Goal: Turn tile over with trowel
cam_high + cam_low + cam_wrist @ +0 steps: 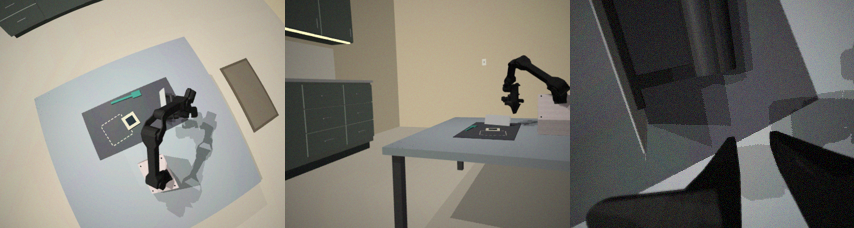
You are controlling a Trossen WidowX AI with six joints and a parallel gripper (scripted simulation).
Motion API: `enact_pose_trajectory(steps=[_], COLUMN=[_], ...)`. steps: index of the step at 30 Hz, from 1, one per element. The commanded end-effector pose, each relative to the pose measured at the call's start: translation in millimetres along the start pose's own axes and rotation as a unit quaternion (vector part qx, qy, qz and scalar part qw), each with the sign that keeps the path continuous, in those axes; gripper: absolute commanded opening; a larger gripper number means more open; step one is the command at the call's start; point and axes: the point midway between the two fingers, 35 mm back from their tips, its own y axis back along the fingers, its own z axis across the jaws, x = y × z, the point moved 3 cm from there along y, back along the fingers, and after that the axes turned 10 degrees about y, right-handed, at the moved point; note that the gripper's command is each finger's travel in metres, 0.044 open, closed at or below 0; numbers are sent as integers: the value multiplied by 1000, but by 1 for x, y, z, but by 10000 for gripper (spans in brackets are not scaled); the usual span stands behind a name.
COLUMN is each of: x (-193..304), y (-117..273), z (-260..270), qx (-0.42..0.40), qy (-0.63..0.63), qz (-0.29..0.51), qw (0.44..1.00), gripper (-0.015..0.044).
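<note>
The tile (131, 120) (492, 129) lies flat on the dark mat (92, 130) (460, 136) (770, 75), its dark square mark in a cream border facing up. It lies across the right side of the dashed outline (113, 145), mostly outside it. The teal trowel (136, 94) (471, 128) lies on the mat along its back edge, clear of the tile, blade to the right in the top view. My gripper (514, 112) (752, 141) is slightly open and empty. It hangs above the right end of the mat, away from trowel and tile. In the top view its fingers cannot be made out.
A white upright panel (162, 97) (497, 120) stands on the right part of the mat. Its dark bars (705, 40) show behind it in the wrist view, at the top of that view, ahead of my fingertips. My arm rises from a pinkish base (143, 167) (550, 110) in front of the mat.
</note>
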Motion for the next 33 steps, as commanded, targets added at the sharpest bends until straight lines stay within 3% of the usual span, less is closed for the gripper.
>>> enact_pose_trajectory(steps=[1, 33], x=[2, -5], y=[-3, -22], z=[-3, 38], qx=[-21, -23], qy=[10, 10], qz=[-3, -2], qw=[1000, 1000], gripper=[100, 100])
